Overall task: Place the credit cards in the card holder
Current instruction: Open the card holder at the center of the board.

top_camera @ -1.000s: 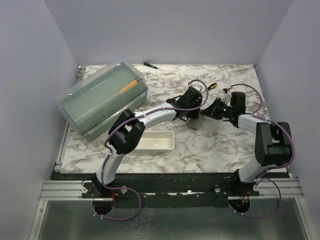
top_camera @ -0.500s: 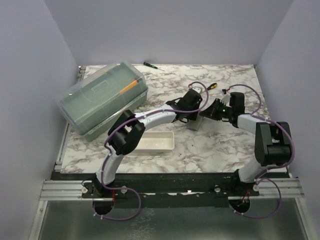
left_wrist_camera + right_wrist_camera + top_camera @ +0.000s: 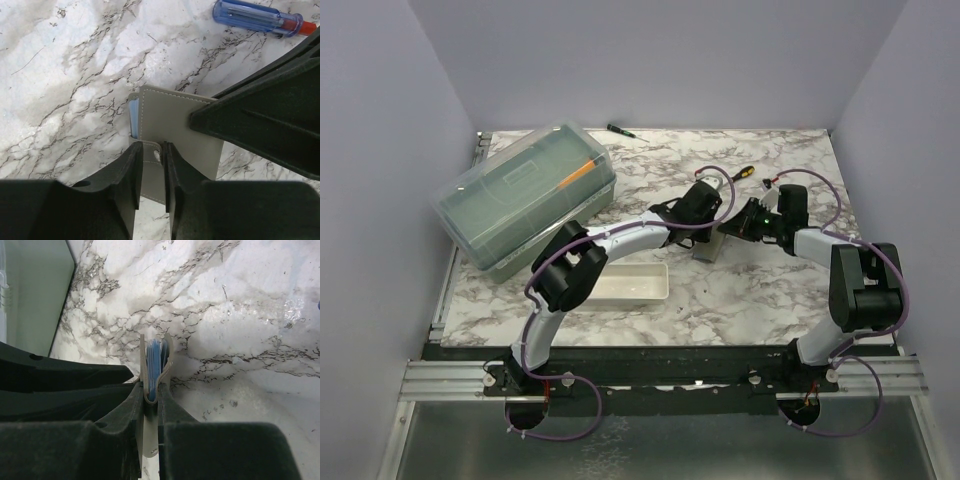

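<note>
The left arm reaches from its base out past the white tray (image 3: 663, 286), its wrist bent down toward the marble table (image 3: 770, 300). The left gripper (image 3: 152, 150) has its fingers drawn narrow, closing around the snap tab of the card holder (image 3: 175, 125). The right arm folds at the elbow and stretches inward toward the tray. The right gripper (image 3: 150, 390) is clamped tight on one edge of the holder.

The grey card holder stands on edge on the table, beyond the tray's right end, between the two grippers. Blue-edged credit cards (image 3: 155, 360) sit between its flaps. Left of the tray and beyond it, a lidded translucent green box (image 3: 520, 205) holds an orange stick-like thing (image 3: 578, 172).
</note>
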`<act>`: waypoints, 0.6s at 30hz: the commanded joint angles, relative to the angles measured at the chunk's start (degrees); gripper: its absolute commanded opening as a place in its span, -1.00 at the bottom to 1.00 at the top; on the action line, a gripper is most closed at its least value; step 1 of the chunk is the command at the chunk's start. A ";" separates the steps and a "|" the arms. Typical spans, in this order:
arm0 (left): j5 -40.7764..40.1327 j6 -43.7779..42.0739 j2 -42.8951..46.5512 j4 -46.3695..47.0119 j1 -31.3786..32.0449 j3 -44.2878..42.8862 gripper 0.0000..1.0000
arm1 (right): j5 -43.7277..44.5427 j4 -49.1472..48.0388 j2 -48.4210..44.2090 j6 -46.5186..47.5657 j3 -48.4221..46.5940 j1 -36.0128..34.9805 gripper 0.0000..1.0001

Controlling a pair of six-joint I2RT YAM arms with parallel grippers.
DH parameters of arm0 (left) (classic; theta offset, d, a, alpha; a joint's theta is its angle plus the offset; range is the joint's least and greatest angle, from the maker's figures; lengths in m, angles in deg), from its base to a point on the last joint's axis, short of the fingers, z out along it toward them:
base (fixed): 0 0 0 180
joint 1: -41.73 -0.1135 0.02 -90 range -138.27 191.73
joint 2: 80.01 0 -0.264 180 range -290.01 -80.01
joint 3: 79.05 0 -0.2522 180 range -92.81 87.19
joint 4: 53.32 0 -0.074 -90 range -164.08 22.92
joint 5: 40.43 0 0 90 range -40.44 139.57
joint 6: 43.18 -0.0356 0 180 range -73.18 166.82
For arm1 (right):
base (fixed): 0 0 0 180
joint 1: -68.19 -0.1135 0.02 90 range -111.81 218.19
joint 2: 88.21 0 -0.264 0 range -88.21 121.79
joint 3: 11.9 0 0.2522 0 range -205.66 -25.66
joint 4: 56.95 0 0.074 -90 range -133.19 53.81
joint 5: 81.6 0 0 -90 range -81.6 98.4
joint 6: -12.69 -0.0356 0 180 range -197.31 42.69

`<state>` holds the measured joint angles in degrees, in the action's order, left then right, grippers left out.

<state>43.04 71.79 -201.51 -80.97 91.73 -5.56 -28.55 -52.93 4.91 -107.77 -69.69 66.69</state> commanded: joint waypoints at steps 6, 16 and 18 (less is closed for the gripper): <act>1.75 -1.28 0.44 -7.64 -1.27 3.97 -0.55 | -0.56 -2.36 0.51 -0.73 -0.96 0.44 -0.99; 5.22 -0.42 2.69 -7.51 -3.52 4.86 -1.00 | 1.49 -0.62 1.62 0.81 -1.69 0.44 -0.99; 3.57 -0.37 4.28 -7.23 -4.31 6.25 -1.00 | 2.28 0.37 1.97 1.29 -2.01 0.44 -0.99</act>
<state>49.36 72.51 -200.06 -80.45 89.63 -3.02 -28.48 -52.91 5.91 -107.88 -69.69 66.39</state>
